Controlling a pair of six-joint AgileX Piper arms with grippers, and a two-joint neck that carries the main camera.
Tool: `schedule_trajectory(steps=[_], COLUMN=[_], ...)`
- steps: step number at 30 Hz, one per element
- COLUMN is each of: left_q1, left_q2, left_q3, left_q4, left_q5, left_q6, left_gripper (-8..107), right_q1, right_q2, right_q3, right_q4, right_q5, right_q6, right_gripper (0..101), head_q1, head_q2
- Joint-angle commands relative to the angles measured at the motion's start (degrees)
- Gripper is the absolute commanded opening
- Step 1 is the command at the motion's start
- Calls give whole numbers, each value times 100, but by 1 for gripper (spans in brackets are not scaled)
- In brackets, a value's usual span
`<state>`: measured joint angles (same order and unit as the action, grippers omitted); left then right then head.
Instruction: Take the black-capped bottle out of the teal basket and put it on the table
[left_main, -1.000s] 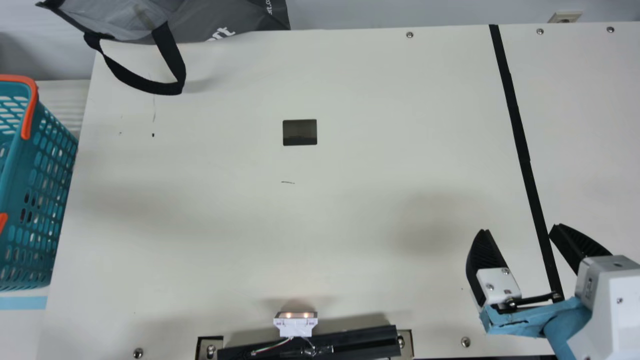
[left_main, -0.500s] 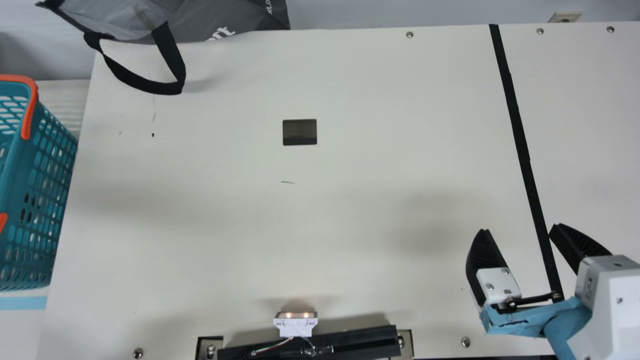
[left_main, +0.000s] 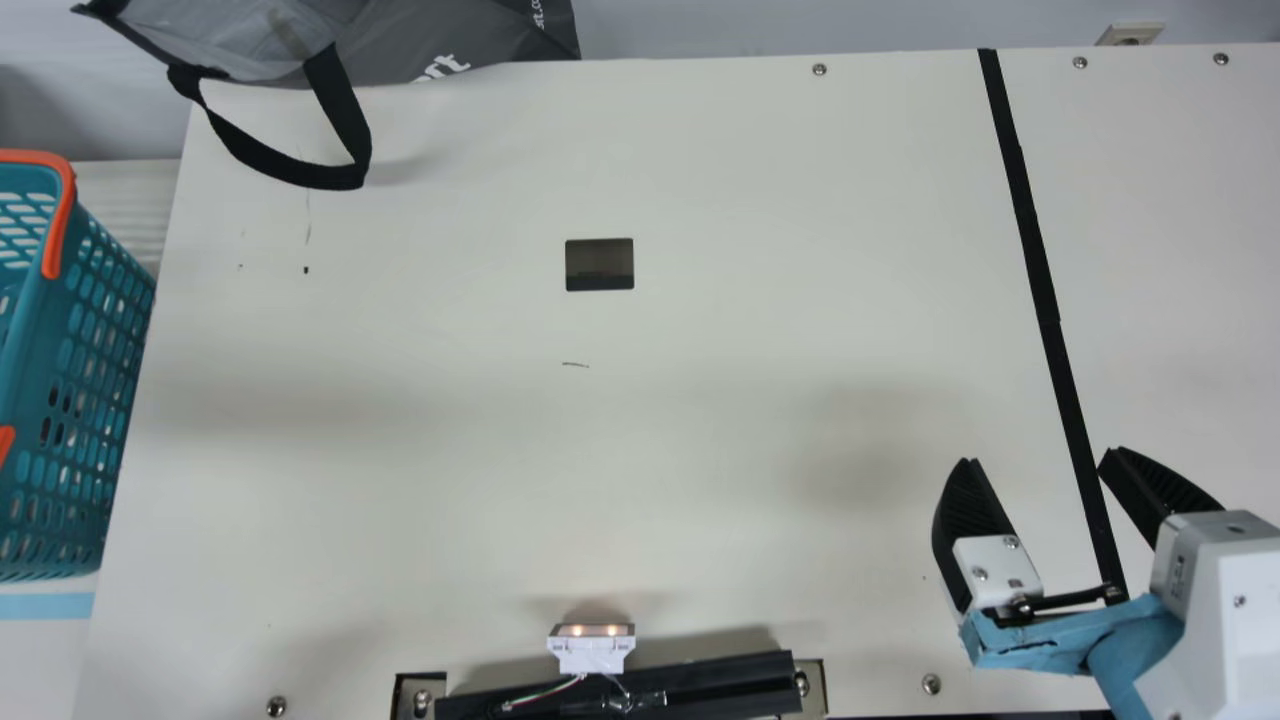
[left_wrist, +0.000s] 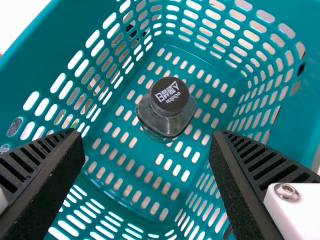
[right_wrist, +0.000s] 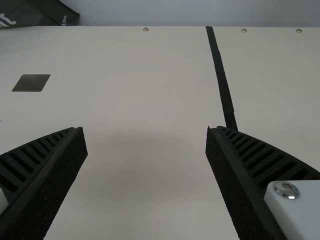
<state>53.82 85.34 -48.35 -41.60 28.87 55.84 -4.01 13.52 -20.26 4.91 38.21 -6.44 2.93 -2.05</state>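
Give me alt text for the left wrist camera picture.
A clear bottle with a round black cap stands inside a slotted teal plastic basket, seen from above between the open black ribbed fingers of the left claw.

Black cap (left_wrist: 170, 93) of bottle (left_wrist: 160, 120), in teal basket (left_wrist: 280, 30): white characters, two lines. Grey bag (left_main: 400, 35), far left of bench (left_main: 700, 450): large white lettering (left_main: 443, 67), partly visible; smaller print (left_main: 538, 13) beside.

The right tool (left_main: 1040, 456) gapes at the main view's lower right, the left tool (left_wrist: 147, 132) gaping in its wrist view.
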Motion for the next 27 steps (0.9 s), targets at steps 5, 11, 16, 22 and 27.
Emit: schedule_trajectory(steps=[5, 11, 16, 22, 27], left_q1=[131, 173, 101, -49, -171], left_q2=[266, 509, 646, 769, 874], left_q3=[-87, -182, -257, -320, -383], left_q4=[-127, -242, -394, -534, -550], left_q5=[-40, -115, -160, -223, -283], left_q6=[226, 402, 546, 649, 637], left_gripper=[107, 107, 107, 107, 107], right_q1=[0, 0, 0, 0, 0], right_q2=[0, 0, 0, 0, 0], right_q3=[0, 0, 0, 0, 0], right_q4=[0, -4, -4, -4, -4], right_q5=[0, 0, 5, 5, 5], right_q6=[0, 0, 0, 0, 0], right_gripper=[91, 91, 91, 91, 91], head_q1=[-21, -21, -21, -21, -21], head_q2=[47, 47, 47, 47, 47])
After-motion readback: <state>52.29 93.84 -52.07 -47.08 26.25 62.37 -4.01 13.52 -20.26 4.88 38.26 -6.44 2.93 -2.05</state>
